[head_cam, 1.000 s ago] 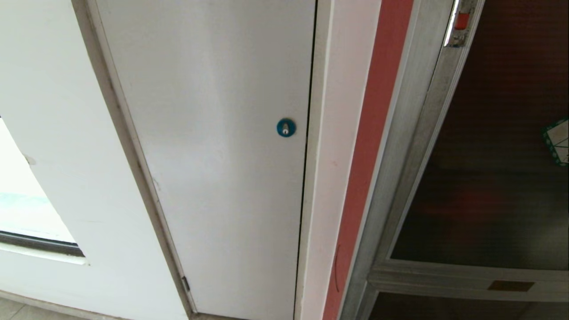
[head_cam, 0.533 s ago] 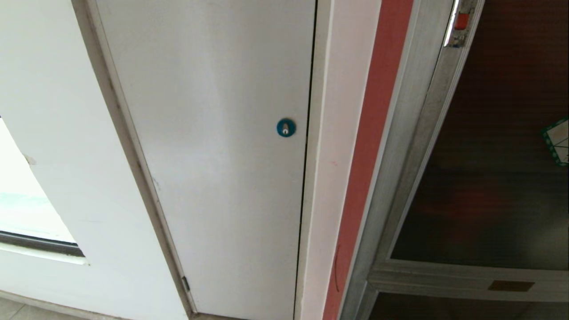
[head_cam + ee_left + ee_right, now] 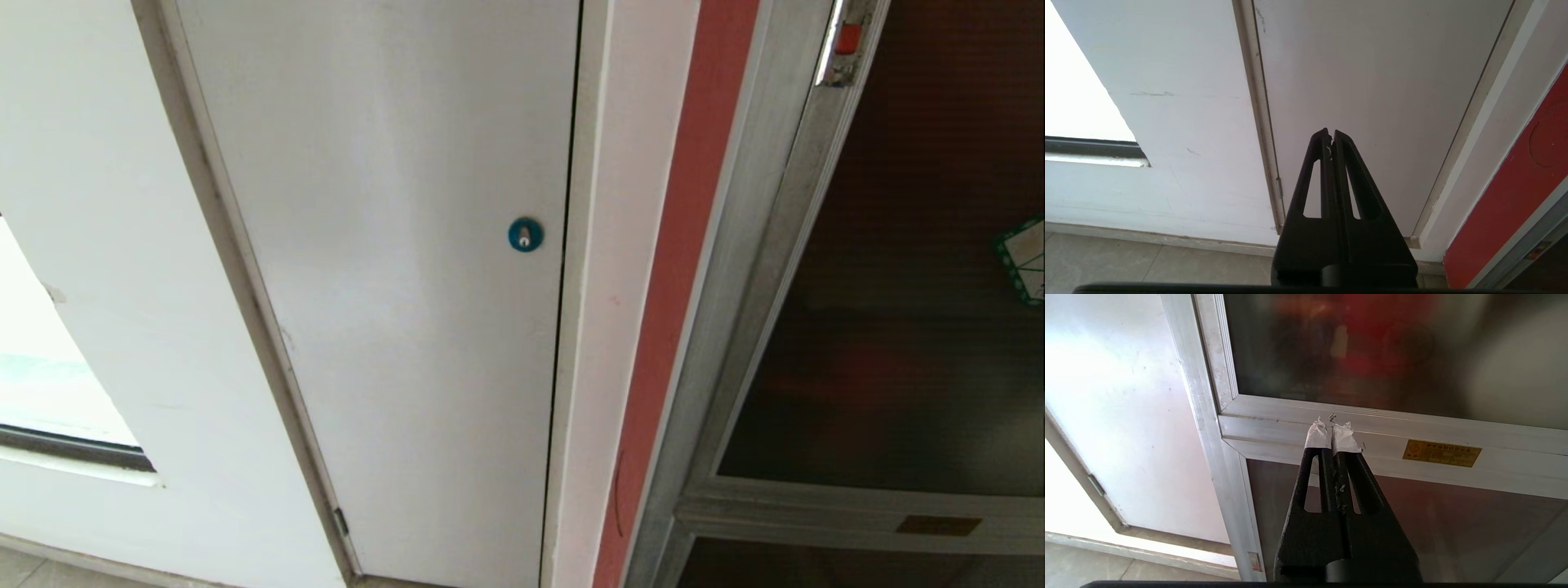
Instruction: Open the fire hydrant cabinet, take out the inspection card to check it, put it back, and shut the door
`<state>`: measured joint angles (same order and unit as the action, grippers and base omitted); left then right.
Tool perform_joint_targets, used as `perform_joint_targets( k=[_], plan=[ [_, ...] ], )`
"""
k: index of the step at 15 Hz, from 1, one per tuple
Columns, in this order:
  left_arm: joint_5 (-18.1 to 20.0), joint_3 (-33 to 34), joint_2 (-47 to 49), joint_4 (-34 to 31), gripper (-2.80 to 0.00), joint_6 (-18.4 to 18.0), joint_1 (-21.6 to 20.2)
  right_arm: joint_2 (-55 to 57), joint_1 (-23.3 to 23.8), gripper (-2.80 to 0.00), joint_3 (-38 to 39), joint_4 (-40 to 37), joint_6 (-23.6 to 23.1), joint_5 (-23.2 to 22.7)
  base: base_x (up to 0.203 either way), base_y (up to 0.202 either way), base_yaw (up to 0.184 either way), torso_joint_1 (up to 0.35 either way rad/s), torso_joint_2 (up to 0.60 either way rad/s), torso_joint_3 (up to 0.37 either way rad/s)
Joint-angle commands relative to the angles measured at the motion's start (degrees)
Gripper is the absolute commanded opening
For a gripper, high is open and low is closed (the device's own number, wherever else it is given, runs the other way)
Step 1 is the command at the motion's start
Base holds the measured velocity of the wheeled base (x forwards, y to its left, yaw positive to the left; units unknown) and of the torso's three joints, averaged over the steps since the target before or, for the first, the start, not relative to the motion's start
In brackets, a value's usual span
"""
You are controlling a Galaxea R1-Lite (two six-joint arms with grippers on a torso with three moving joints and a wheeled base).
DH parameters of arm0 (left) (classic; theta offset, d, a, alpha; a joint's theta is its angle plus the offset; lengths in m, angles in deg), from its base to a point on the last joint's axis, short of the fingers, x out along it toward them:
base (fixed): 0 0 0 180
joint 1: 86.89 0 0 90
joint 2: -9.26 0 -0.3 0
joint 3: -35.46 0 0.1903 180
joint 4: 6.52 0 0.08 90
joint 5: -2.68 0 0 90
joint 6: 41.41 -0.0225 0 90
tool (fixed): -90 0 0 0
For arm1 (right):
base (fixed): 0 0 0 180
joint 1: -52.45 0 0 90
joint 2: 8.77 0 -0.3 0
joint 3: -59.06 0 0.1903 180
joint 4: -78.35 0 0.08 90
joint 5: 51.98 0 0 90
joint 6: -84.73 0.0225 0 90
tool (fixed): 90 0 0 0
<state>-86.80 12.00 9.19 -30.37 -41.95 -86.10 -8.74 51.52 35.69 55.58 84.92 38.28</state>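
The fire hydrant cabinet [image 3: 735,269] stands at the right of the head view, silver-framed. Its door [image 3: 914,286] is a dark tinted pane, closed, with a small red latch tab [image 3: 847,37] near the top and a green-bordered card [image 3: 1024,260] at the right edge. Red shapes show dimly behind the glass [image 3: 1372,347]. The inspection card is partly in view. My right gripper [image 3: 1332,428] is shut and empty, white-taped tips pointing at the door's cross rail [image 3: 1412,433], apart from it. My left gripper [image 3: 1330,136] is shut and empty, facing the plain white door. Neither arm shows in the head view.
A plain white door [image 3: 392,269] with a round blue lock [image 3: 525,234] fills the middle. A red wall strip [image 3: 678,286] separates it from the cabinet. A window opening [image 3: 49,392] lies at the left. Tiled floor [image 3: 1147,265] runs below. A brass plate [image 3: 1441,453] sits on the rail.
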Motion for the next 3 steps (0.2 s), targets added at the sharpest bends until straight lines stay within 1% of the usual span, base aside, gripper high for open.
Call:
perform_joint_targets(
  k=[1, 3],
  plan=[
    [0.0, 0.0, 0.0, 0.0, -2.8, 0.0, 0.0, 0.1, 0.0, -2.8, 0.3, 0.0, 0.0, 0.0, 0.0, 0.0, 0.0, 0.0, 0.0, 0.0],
    [0.0, 0.0, 0.0, 0.0, -2.8, 0.0, 0.0, 0.1, 0.0, -2.8, 0.3, 0.0, -0.1, 0.0, 0.0, 0.0, 0.0, 0.0, 0.0, 0.0]
  ],
)
